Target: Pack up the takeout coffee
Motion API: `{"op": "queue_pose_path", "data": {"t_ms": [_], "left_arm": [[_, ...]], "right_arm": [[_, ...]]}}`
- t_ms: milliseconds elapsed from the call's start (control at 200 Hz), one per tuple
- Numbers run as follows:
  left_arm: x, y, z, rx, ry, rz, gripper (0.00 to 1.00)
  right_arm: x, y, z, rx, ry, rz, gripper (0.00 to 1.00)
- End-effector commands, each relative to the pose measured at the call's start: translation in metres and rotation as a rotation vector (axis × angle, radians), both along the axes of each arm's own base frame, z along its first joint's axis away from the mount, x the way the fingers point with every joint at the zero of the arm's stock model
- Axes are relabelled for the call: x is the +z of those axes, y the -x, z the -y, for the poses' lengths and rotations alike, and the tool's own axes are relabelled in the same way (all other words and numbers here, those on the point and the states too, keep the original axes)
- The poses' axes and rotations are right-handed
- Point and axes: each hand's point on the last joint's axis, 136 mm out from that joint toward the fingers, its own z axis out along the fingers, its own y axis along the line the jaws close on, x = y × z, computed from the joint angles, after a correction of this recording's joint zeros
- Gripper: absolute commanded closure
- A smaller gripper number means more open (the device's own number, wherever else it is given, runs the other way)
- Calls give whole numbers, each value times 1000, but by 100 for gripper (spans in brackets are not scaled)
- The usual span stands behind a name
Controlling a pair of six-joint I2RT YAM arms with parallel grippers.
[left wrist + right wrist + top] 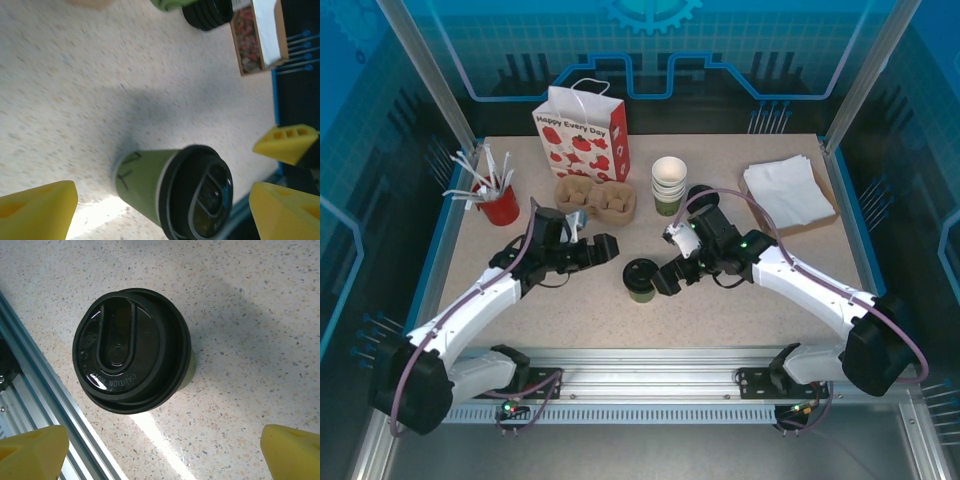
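Brightly, evenly lit from overhead. Soft shadow thrown right of the takeout coffee across the bench; white glare streak below. Left wrist view slightly blurred.

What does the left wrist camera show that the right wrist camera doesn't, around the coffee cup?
Left wrist adds the green side of the cup, the stack of black lids and the napkins behind it. Right wrist adds the lid seen straight down and the metal rail. Both have the lidded cup on the speckled table, with the left gripper and right gripper each open.
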Motion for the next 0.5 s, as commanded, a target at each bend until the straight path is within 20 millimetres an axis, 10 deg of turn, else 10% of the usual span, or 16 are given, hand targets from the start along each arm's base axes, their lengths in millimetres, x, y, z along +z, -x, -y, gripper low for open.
{"op": "queue_pose_path", "data": {"t_ms": [0, 495], "left_arm": [[1, 19, 31, -95, 165, -80, 8], [-32, 37, 65, -155, 151, -170, 11]], "right_arm": [[3, -6, 3, -31, 5, 7, 0], [15, -15, 27, -90, 29, 31, 0]]}}
